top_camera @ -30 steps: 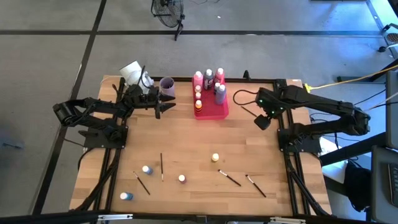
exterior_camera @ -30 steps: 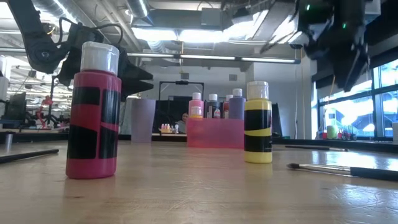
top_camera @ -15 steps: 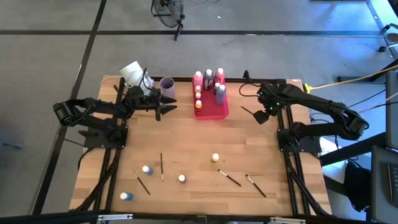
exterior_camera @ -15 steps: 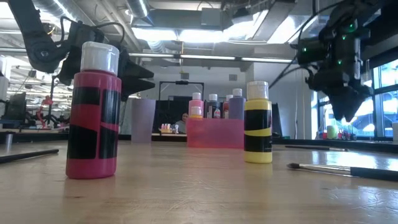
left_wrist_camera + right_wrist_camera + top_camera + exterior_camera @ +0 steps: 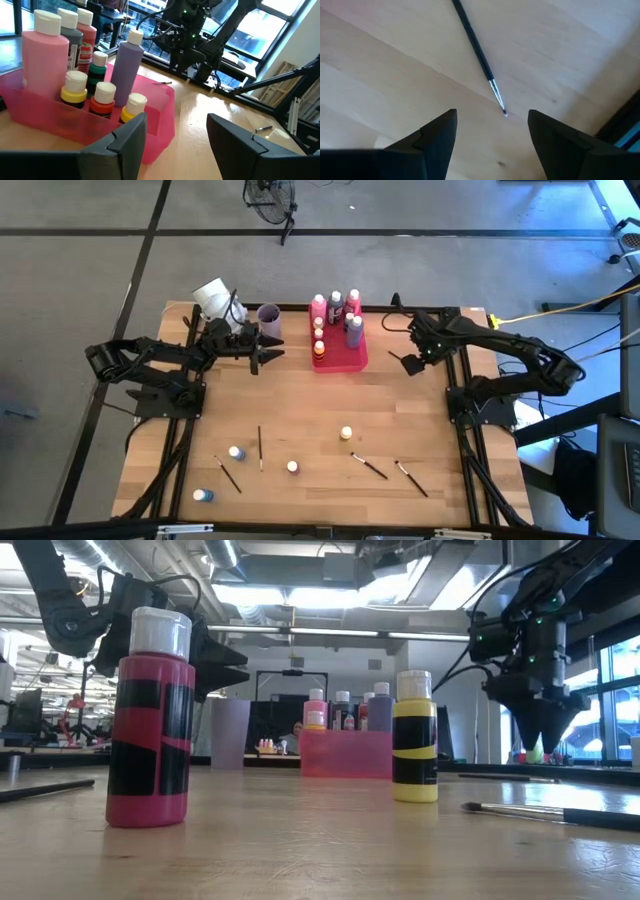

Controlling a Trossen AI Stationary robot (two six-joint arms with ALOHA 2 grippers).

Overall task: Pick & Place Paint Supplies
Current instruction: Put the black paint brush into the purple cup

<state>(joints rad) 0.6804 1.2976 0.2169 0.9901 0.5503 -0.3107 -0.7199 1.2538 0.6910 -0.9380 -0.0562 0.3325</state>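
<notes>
Table (image 5: 300, 420): you have a wooden top with both arms at the far end.
Tray (image 5: 345, 358): your pink tray sits at the far middle, full of paint bottles. A tall pink bottle (image 5: 46, 50) and a tall purple bottle (image 5: 125, 62) stand in it, with small ones in front.
Right claw (image 5: 408, 362): it hangs over the table just right of the tray. Its jaws are wide and hold nothing. A thin dark paintbrush (image 5: 479, 56) lies on the wood right under it.
Left claw (image 5: 262, 352): it sits left of the tray, near the lilac cup (image 5: 268, 317). Its jaws are wide and empty.
Loose bottles: you can see 4 on the near half. The red bottle (image 5: 151, 720) and the yellow bottle (image 5: 414, 738) stand up.
Loose brushes: 4 more lie flat on the near half, like this brush (image 5: 260, 448).
</notes>
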